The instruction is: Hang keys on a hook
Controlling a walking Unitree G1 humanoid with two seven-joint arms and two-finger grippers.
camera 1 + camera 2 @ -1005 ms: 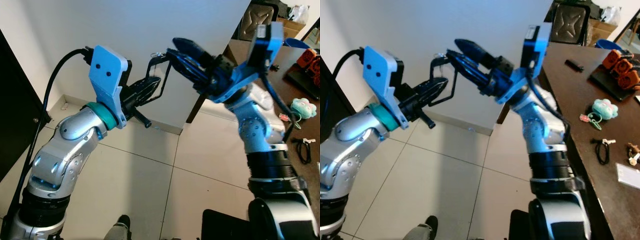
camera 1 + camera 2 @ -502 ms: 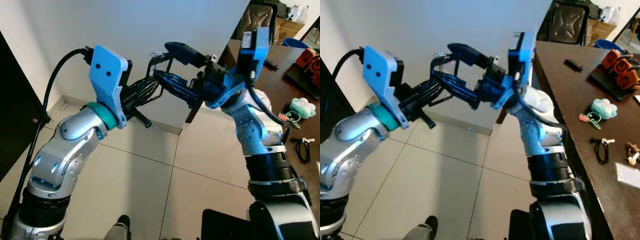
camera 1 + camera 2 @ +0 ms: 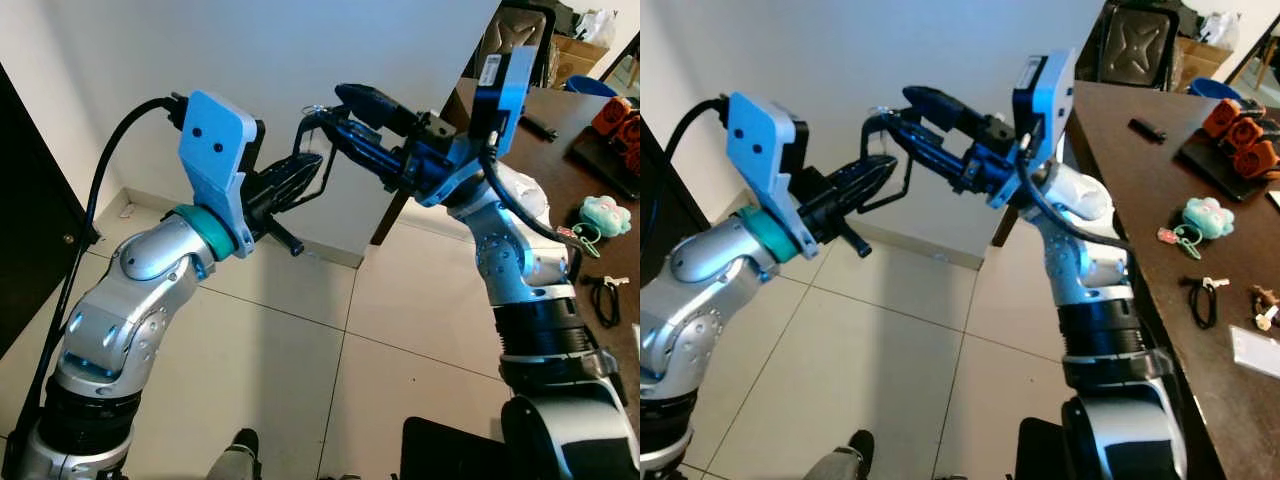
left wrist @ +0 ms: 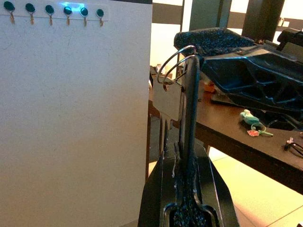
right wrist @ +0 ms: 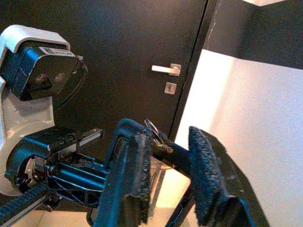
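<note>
Where grippers meet—perhaps two key rings (image 4: pixel 171 64)

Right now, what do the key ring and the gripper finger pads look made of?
Key ring: thin bright loops with a shine, looks like metal wire. Right gripper pads: black, coarse grainy face, probably rubber or foam. Left gripper is not shut on the ring.

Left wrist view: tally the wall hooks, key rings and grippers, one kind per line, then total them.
Wall hooks: 6
Key rings: 1
Grippers: 2 (left gripper, right gripper)
Total: 9
</note>
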